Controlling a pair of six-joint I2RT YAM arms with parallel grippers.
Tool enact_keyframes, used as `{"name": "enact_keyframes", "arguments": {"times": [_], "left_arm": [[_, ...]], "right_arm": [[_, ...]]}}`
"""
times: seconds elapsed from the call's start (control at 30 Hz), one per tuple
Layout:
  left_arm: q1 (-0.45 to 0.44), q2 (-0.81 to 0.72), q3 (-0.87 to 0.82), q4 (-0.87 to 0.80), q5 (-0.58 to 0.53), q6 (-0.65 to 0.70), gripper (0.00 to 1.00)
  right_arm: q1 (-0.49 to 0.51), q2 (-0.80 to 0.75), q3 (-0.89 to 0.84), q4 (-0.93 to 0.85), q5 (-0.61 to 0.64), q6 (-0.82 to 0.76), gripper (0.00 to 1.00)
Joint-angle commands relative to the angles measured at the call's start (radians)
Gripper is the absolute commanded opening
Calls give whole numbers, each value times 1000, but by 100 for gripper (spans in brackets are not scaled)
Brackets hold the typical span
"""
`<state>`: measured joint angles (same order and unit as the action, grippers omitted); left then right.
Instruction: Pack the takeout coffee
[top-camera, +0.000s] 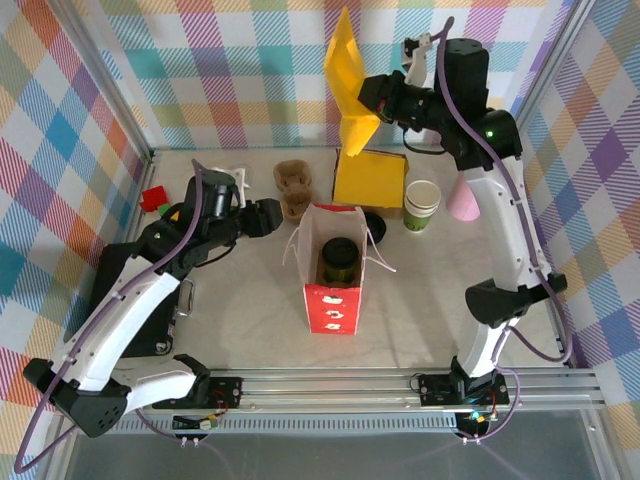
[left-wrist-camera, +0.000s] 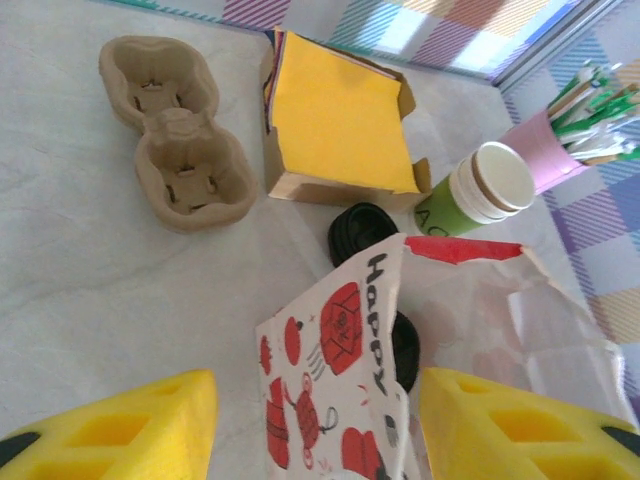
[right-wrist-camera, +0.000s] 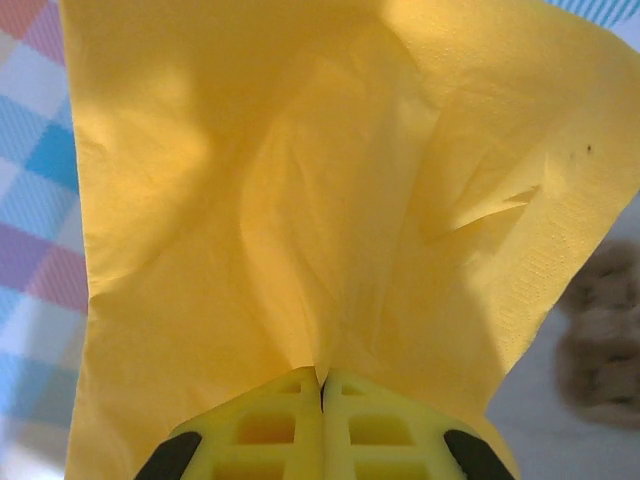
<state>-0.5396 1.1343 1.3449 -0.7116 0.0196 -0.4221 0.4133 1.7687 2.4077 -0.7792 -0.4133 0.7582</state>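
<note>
A two-armed robot works at a pale table (top-camera: 240, 320) walled in pastel plaid. At the far side the right gripper (right-wrist-camera: 322, 378) has its yellow fingers pressed together on the edge of a thin yellow paper napkin (right-wrist-camera: 330, 180), held up in the air behind a brown cardboard box of yellow napkins (top-camera: 370, 178). A stack of small empty paper cups with green sides and cream-white rims stands upright on the table just right of that box. It is outside the bag, with a pink cup of green-and-white pens (left-wrist-camera: 560, 140) close on its other side. A white paper gift bag printed with red pictures and the word "Happy" in black stands open mid-table with a dark round object (top-camera: 340, 258) inside. The left gripper (left-wrist-camera: 315, 400) hovers at the bag's far left corner, jaws apart. The bag's upper edge shows between the yellow fingers, and neither is seen touching it. A black round lid (left-wrist-camera: 362, 232) lies flat between box and bag. A brown moulded-pulp two-cup carrier (left-wrist-camera: 175, 130) sits left of the box, and a small red block (top-camera: 155, 197) rests near the left wall.
</note>
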Motion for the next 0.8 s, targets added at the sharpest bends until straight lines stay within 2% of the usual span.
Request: {"name": "enact_keyframes", "arguments": {"times": [0.0, 0.17, 0.27, 0.53, 0.63, 0.77], "left_arm": [[10, -41, 5, -2, 55, -39, 55], [6, -93, -28, 10, 94, -47, 55], [0, -132, -59, 22, 113, -52, 55], [-32, -198, -130, 47, 149, -84, 53], [-49, -213, -151, 52, 147, -84, 53], [-63, -226, -181, 75, 125, -83, 53]], "right_arm": [[34, -69, -82, 98, -155, 167, 0], [134, -166, -162, 74, -162, 193, 0], [204, -260, -307, 119, -130, 202, 0], [308, -486, -750, 229, 18, 233, 0], [327, -526, -858, 228, 46, 210, 0], [379, -558, -942, 184, 162, 163, 0]]}}
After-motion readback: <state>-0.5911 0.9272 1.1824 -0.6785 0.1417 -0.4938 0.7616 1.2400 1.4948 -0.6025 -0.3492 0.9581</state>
